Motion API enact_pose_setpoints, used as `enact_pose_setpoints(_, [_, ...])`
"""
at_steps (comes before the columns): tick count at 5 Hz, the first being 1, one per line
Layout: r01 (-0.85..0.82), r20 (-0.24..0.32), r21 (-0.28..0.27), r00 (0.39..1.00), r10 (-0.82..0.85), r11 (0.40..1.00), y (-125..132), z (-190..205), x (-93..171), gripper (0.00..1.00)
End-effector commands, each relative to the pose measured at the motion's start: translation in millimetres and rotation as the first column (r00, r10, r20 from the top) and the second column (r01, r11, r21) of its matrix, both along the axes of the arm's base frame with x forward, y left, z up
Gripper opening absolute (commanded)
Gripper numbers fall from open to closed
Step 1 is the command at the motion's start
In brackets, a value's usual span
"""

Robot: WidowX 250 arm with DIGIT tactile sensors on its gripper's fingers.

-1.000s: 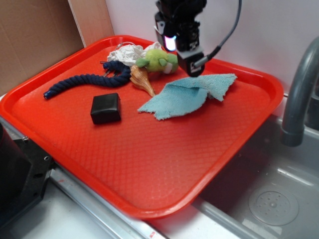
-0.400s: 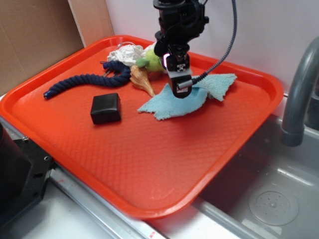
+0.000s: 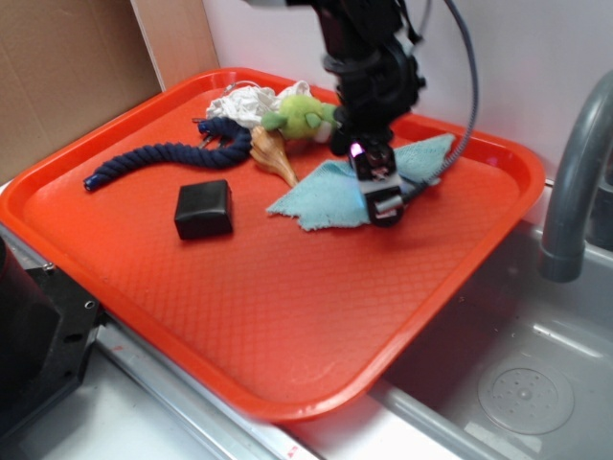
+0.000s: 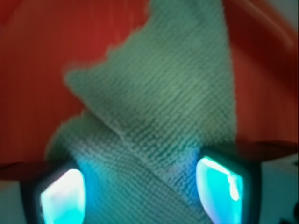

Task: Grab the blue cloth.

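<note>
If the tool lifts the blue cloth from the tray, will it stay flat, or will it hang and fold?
The blue cloth will probably hang limp: it already lies folded and creased. Its looped terry surface should grip, not slip. It looks thin, so likely light. The tool is down on it.

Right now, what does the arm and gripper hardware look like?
Black arm of blocky segments, with a grey cable looping down its right side. The gripper is black with a small magenta light and pale markings. In the wrist view its fingers glow cyan inside dark frames.
</note>
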State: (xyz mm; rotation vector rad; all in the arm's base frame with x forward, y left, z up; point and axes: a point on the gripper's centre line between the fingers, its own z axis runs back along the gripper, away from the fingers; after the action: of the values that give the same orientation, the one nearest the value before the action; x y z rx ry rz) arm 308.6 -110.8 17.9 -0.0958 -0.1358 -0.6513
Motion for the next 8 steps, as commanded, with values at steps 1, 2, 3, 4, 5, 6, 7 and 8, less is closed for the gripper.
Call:
enact_pose_setpoints(1, [0.036, 0.01, 0.003, 0.999, -0.037, 0.999, -35, -14, -82, 0.0])
enact_pose_setpoints(2, [0.038, -0.028, 0.015, 0.999, -0.037, 0.999, -42, -17, -105, 0.0])
enact_pose_setpoints(3, [0.015, -0.064, 0.022, 0.998, -0.014, 1.0, -52, -15, -132, 0.0])
enact_pose_setpoints(4, [-0.051, -0.113, 0.055, 0.992, 0.057, 0.997, -19, 37, -81, 0.0])
enact_pose_setpoints(5, [-0.292, -0.166, 0.074, 0.939, 0.301, 0.953, 4, 86, -65, 0.0])
enact_pose_setpoints(6, [-0.525, -0.088, 0.074, 0.844, 0.53, 0.848, 39, 138, -101, 0.0])
enact_pose_setpoints(7, [-0.611, 0.035, 0.047, 0.792, 0.61, 0.791, 50, 184, -129, 0.0])
enact_pose_setpoints(8, [-0.643, 0.088, 0.015, 0.764, 0.639, 0.766, 40, 214, -149, 0.0])
